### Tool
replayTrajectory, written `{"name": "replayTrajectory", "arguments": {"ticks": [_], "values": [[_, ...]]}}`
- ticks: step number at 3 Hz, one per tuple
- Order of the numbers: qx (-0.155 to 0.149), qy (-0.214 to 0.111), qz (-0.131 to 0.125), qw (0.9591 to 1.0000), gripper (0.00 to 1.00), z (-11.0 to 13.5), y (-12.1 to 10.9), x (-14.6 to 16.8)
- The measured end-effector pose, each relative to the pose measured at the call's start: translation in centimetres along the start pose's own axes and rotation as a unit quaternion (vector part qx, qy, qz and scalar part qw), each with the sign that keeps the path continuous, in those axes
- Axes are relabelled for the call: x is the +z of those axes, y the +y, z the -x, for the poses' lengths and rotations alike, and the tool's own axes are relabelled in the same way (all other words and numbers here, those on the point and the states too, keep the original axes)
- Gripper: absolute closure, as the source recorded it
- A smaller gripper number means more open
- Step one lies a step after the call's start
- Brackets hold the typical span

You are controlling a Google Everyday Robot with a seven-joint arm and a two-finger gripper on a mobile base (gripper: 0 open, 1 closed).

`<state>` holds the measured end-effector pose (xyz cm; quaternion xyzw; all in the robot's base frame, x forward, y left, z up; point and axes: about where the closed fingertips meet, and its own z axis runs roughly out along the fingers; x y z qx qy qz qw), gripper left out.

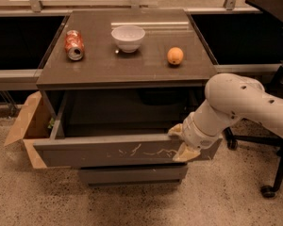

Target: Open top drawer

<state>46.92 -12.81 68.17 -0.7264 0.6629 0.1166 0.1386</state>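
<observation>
Gripper (181, 142) partly open at the top drawer (99, 152), one finger (176, 130) inside the front panel, one outside, near its right end, below the front right corner of the table (108, 69). Drawer's pulled out past the table's front edge, long axis running parallel to that edge, scratched face pointing away from the table.

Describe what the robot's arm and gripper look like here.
The arm is smooth, glossy off-white, with bulbous rounded segments and small dark dots on its shell; no loose cables show. The gripper, at the right end of the top drawer, is tan.
</observation>
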Motion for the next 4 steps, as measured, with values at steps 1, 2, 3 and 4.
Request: {"name": "replayTrajectory", "arguments": {"ticks": [1, 2, 3, 4], "values": [[0.0, 0.0, -0.002, 1.0, 0.53, 0.0, -0.2, -0.2], [-0.005, -0.007, -0.023, 0.9997, 0.3, 0.4, -0.4, -2.7], [-0.012, -0.009, -0.068, 0.9976, 0.01, 1.0, -0.7, -7.6], [-0.016, -0.009, -0.093, 0.9955, 0.0, 1.2, -0.9, -10.6]]}}
